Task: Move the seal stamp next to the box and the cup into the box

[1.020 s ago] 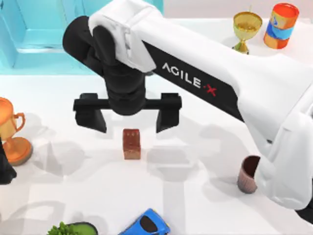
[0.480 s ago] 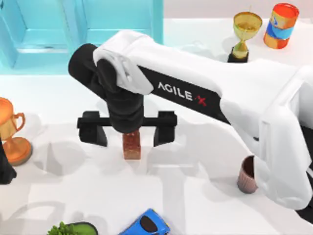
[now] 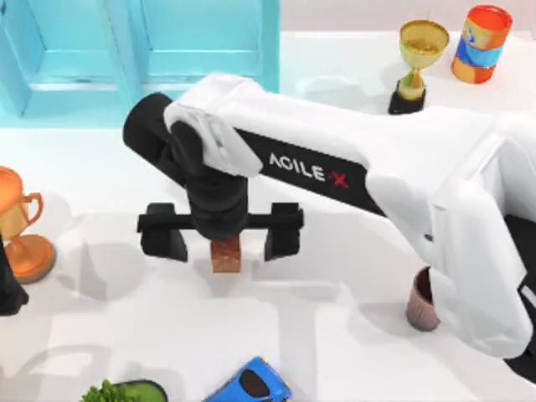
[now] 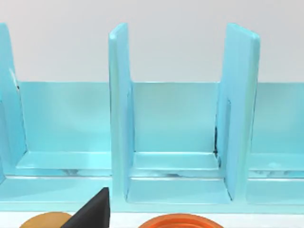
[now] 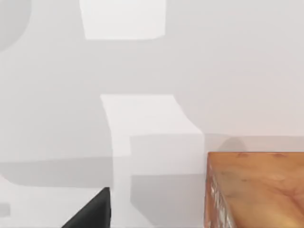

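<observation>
White table [image 3: 352, 352] | seal stamp [image 3: 225, 254] top hidden under right gripper [image 3: 221, 240]

The seal stamp [image 3: 226, 254], a small reddish-brown block with a lighter tan base, stands upright near the table's middle. The cup [image 3: 423, 301], a coppery-brown ribbed tumbler with a dark inside, stands upright toward the table's right edge, well apart from it.

The box [image 3: 142, 59], light blue with dividers, sits at the table's far left corner.
</observation>
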`<state>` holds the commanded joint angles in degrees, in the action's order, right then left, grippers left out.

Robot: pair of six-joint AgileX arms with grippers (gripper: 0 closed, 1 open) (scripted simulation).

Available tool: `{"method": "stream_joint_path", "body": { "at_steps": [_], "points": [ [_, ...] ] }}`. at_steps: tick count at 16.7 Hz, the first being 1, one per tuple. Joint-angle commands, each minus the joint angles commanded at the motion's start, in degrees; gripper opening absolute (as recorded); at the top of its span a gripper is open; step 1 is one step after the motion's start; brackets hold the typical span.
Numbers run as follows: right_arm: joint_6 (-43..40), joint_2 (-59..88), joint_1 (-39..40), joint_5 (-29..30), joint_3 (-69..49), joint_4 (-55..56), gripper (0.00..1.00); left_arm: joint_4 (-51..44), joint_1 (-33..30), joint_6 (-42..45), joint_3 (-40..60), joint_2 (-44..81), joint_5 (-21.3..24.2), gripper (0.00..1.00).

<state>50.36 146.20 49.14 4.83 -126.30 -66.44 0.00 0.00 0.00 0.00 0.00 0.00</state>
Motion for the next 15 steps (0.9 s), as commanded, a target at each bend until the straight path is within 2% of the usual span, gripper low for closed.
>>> {"method": "stream_joint_path", "body": {
  "at_steps": [12, 15],
  "points": [
    [0.00, 0.00, 0.00, 0.00, 0.00, 0.00, 0.02, 0.00, 0.00, 0.00, 0.00, 0.00, 0.00, 1.00],
    [0.00, 0.00, 0.00, 0.00, 0.00, 0.00, 0.00, 0.00, 0.00, 0.00, 0.00, 0.00, 0.00, 1.00]
  ]
}}
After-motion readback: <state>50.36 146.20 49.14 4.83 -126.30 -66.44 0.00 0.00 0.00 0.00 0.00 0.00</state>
